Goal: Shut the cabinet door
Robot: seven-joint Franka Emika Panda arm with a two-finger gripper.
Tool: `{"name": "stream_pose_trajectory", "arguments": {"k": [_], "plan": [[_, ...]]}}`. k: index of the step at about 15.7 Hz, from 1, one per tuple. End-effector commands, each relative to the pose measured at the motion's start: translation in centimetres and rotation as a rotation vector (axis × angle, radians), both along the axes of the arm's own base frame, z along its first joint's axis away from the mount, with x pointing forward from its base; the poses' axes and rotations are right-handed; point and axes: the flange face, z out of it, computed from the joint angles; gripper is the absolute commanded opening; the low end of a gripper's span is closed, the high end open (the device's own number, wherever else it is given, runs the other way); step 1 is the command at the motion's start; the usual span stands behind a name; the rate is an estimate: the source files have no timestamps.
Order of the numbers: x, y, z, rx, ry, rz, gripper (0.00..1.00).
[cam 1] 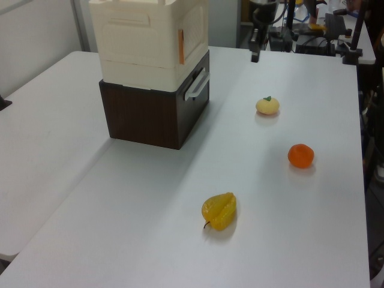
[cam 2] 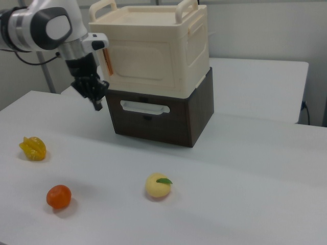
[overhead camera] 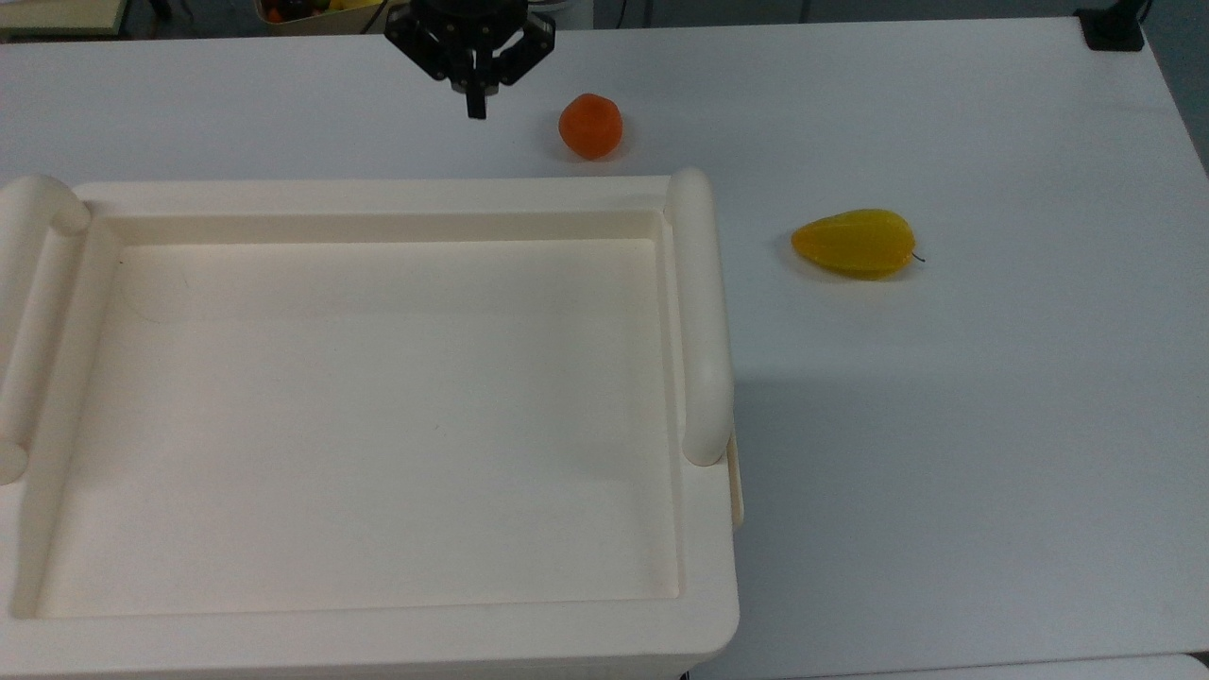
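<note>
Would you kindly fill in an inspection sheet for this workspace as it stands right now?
Surface: white table, bare apart from the items below.
Job's things: cream cabinet stacked on a dark brown drawer unit; cabinet door looks flush with the front.
Clutter: orange, yellow starfruit, pale yellow fruit with a green leaf, all lying apart on the table.
Grippers: gripper shut, holding nothing, above the table beside the cabinet, touching neither it nor the fruit.
Cables: some among the equipment beyond the table's far end in the left view.
Surroundings: plain wall behind in the right view.
</note>
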Motion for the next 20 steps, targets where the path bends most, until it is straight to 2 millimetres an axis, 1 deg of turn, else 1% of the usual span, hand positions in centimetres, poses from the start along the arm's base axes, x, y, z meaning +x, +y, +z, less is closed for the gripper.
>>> {"name": "stream_pose_trajectory", "arguments": {"k": [1,3,4,6,7,8,20], "plan": [[-4.03,-0.70,0.73,-0.020,0.084,0.044,0.00],[-4.16,-0.95,0.79,-0.017,0.091,0.033,0.10],[-4.13,-1.12,0.94,-0.016,0.088,0.027,0.25],[-4.13,-1.20,1.00,-0.016,0.088,0.022,0.68],[-4.05,-1.29,0.94,-0.018,0.086,0.021,0.93],[-4.02,-1.31,0.97,-0.019,0.083,0.020,1.00],[-4.03,-1.41,1.09,-0.020,0.083,0.017,1.00]]}}
